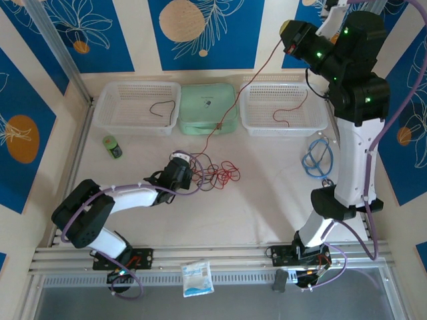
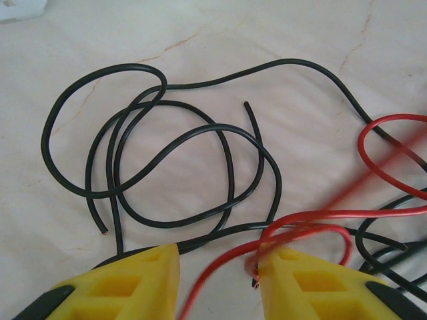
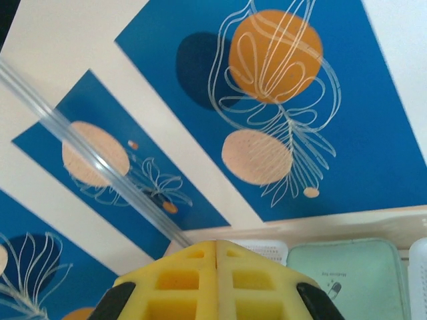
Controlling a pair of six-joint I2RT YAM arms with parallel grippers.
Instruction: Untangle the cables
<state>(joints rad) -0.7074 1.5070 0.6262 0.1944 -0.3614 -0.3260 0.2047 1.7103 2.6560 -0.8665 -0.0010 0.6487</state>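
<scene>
Reaching into the cables [image 1: 217, 175], your left gripper [image 1: 190, 173] lies low on the desk [image 1: 267, 207], its fingers [image 2: 127, 283] apart with a narrow gap between them. From its wrist camera, a red loop [image 2: 333, 215] runs down through that gap unpinched, with red wire touching the tip of the right-hand finger. A black cable [image 2: 127, 65] sprawls in overlapping loops on the desk just ahead.

Your right gripper [image 1: 287, 39] is raised high at the back right, its fingers pressed flat together. Seen from above, a red cable [image 1: 247, 88] runs taut from it down to the cables at mid-desk; its own wrist camera does not show the wire between the pads.

The cables, red and dark, lie just in front of the green pouch [image 1: 208, 110], which sits between two white baskets. The left basket [image 1: 110, 110] holds a dark cable [image 1: 163, 107], and the right basket [image 1: 313, 100] holds a red one [image 1: 291, 113]. A blue coil [image 1: 319, 157] lies on the desk beside the right arm, well apart from the cables.
</scene>
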